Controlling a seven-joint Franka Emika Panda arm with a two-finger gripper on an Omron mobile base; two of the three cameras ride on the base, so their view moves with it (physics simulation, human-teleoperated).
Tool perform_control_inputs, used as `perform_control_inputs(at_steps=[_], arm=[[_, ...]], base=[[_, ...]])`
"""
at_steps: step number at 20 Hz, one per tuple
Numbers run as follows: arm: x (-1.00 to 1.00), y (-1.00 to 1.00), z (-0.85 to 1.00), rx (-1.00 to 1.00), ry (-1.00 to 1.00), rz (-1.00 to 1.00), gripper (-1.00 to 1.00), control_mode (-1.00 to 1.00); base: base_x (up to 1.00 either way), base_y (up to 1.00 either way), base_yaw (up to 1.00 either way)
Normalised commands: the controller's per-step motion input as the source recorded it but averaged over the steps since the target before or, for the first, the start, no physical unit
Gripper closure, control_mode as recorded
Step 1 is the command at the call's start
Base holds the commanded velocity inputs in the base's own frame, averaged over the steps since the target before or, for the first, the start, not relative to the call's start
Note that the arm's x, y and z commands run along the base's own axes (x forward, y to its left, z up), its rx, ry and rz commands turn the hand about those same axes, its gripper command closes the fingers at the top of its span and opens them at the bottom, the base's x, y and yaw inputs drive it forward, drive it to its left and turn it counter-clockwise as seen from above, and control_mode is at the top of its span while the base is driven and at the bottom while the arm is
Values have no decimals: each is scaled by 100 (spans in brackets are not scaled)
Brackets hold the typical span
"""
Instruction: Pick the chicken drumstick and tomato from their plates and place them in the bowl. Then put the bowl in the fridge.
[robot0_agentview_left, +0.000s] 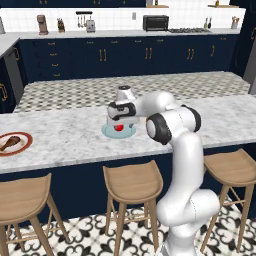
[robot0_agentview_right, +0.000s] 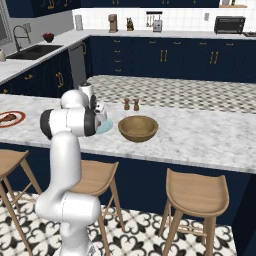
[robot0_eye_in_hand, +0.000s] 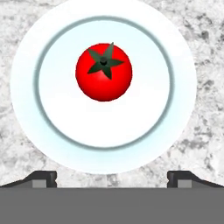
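While the claw (robot0_eye_in_hand: 112, 177) hangs wide open above, the tomato (robot0_eye_in_hand: 103, 72) sits beneath it on its pale blue plate (robot0_eye_in_hand: 26, 83), whose lower rim its fingertips (robot0_eye_in_hand: 43, 178) just clear.

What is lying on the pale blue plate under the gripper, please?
A tomato with a dark green stem sits alone on the pale blue plate, above centre in the hand view. The plate surface around it is bare; the jaws stand wide apart.

Two plates (robot0_agentview_left: 107, 131) (robot0_agentview_left: 26, 145), one tomato (robot0_eye_in_hand: 103, 72), one drumstick (robot0_agentview_left: 10, 143), one bowl (robot0_agentview_right: 138, 128), three stools (robot0_agentview_left: 132, 183).
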Motion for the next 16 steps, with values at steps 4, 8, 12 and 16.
perform_control_inputs(at_steps=[4,8,12,16], arm=[[7,0,-21,0,0,0,-100,-100],[13,0,-1,0,-3,0,-100,-100],[27,0,0,0,-1,0,-100,-100],[22,0,-3,0,0,0,-100,-100]], base=[[0,0,0],[0,0,0],[0,0,0],[0,0,0]])
